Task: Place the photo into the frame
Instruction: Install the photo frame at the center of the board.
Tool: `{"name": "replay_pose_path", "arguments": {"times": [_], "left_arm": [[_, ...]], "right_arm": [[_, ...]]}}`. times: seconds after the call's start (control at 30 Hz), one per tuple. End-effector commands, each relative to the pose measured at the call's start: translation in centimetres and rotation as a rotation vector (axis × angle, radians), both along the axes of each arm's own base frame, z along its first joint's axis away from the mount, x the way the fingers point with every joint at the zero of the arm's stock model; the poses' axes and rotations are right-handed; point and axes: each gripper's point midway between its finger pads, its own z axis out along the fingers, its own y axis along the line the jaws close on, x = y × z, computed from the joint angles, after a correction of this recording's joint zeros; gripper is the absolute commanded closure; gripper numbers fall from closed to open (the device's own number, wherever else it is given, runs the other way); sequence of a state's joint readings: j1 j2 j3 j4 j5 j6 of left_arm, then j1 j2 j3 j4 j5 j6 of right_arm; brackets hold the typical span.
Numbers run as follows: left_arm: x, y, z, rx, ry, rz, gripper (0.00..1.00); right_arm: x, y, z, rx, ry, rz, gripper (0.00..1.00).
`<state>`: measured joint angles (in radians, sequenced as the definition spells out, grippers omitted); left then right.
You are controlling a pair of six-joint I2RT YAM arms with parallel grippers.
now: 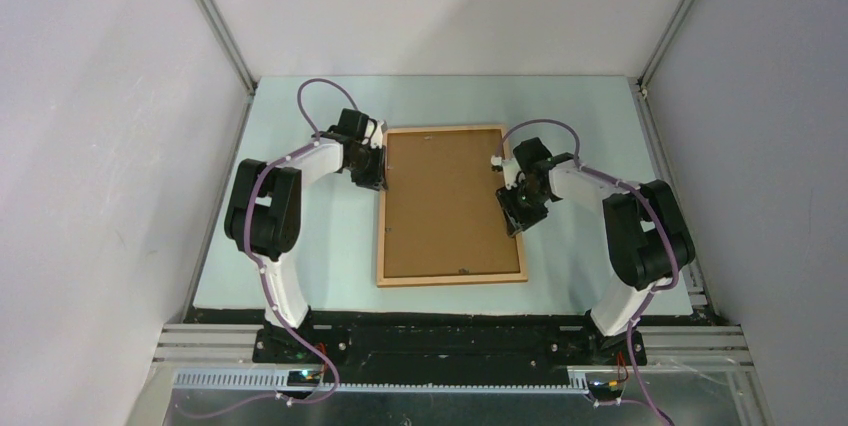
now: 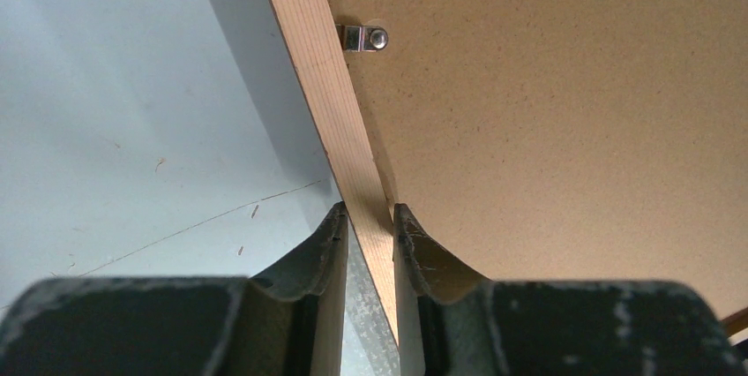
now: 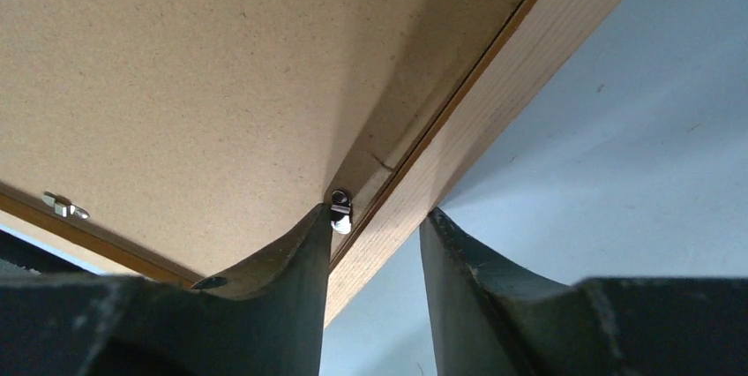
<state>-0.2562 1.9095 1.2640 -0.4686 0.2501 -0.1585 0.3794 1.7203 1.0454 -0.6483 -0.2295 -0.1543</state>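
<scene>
The frame (image 1: 452, 278) lies face down on the table, with the plain brown backing board (image 1: 448, 201) set inside it. The photo is hidden. My left gripper (image 1: 378, 174) is at the far part of the frame's left rail. In the left wrist view it (image 2: 369, 217) is shut on the wooden rail (image 2: 322, 85), one finger on each side. My right gripper (image 1: 515, 216) is at the right rail. In the right wrist view it (image 3: 377, 213) is open and straddles the rail (image 3: 494, 102), its inner finger at a small metal clip (image 3: 340, 211).
The pale table top (image 1: 300, 246) has white walls on three sides. Metal clips hold the board at the left rail (image 2: 363, 38) and at another rail (image 3: 63, 207). Both arm bases stand at the near edge.
</scene>
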Motion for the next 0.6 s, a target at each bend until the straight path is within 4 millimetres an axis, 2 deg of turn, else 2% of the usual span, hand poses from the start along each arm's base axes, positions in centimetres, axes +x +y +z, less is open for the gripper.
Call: {"name": "replay_pose_path", "arguments": {"times": [0.0, 0.37, 0.57], "left_arm": [[-0.33, 0.47, -1.09, 0.0, 0.026, 0.009, 0.75], [-0.34, 0.61, -0.97, -0.003, 0.024, 0.01, 0.75], [-0.37, 0.66, -1.03, -0.003, 0.026, 0.011, 0.75]], "right_arm": [[0.81, 0.03, -0.34, -0.014, -0.032, 0.017, 0.59], [0.94, 0.45, 0.01, 0.011, -0.044, 0.047, 0.68], [1.25, 0.49, 0.44, 0.03, -0.049, 0.043, 0.67]]}}
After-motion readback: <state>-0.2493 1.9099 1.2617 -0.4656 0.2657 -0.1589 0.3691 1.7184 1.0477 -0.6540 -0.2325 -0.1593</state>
